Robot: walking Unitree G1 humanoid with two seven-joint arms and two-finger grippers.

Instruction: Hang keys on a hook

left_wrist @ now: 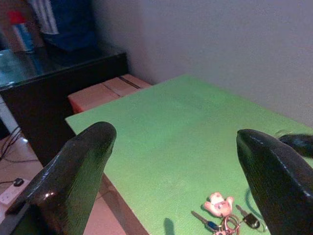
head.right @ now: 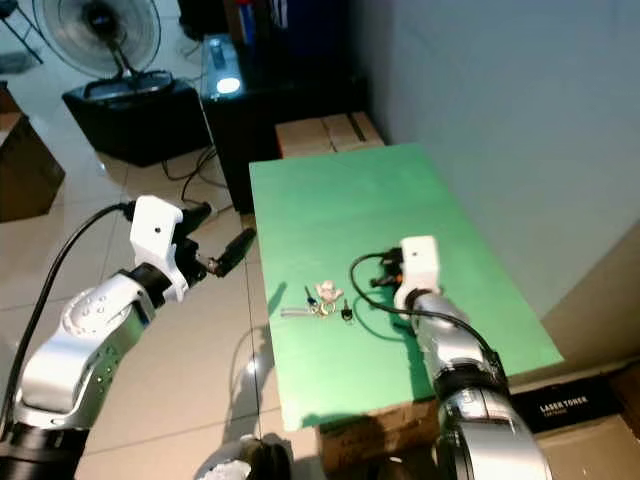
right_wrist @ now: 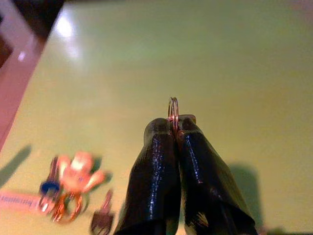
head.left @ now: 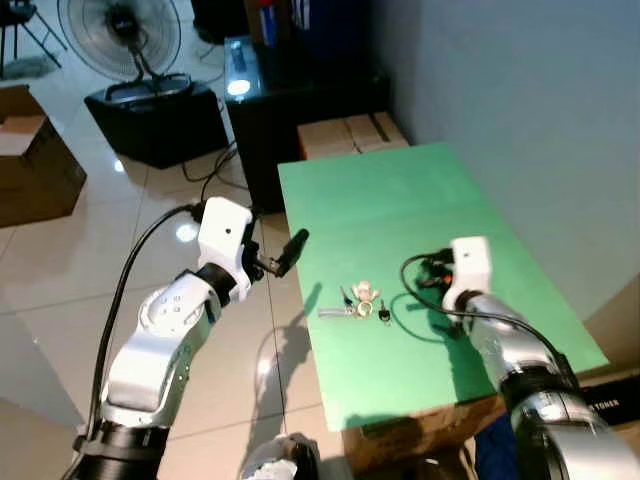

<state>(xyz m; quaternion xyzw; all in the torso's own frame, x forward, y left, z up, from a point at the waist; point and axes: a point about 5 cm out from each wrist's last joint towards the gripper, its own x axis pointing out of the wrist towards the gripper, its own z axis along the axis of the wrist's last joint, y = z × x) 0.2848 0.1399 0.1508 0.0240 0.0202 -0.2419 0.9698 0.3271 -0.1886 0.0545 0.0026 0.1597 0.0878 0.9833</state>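
Note:
A bunch of keys (head.left: pixel 358 303) with a pale pink charm (left_wrist: pixel 218 204) lies near the left edge of the green table (head.left: pixel 400 200). My right gripper (right_wrist: pixel 174 121) hovers low over the table just right of the bunch, shut on a small metal ring (right_wrist: pixel 173 106) that sticks up from between its fingertips. The ring is separate from the bunch. My left gripper (left_wrist: pixel 173 134) is open and holds nothing. It hangs in the air off the table's left edge (head.left: pixel 300 270), pointing across the table top.
A grey wall (head.left: pixel 520 100) runs along the table's right side. Beyond the far end stand cardboard boxes (head.left: pixel 350 133) and a black cabinet (head.left: pixel 290 90). A fan (head.left: pixel 120 35) on a black box and another carton (head.left: pixel 30 160) stand on the tiled floor at left.

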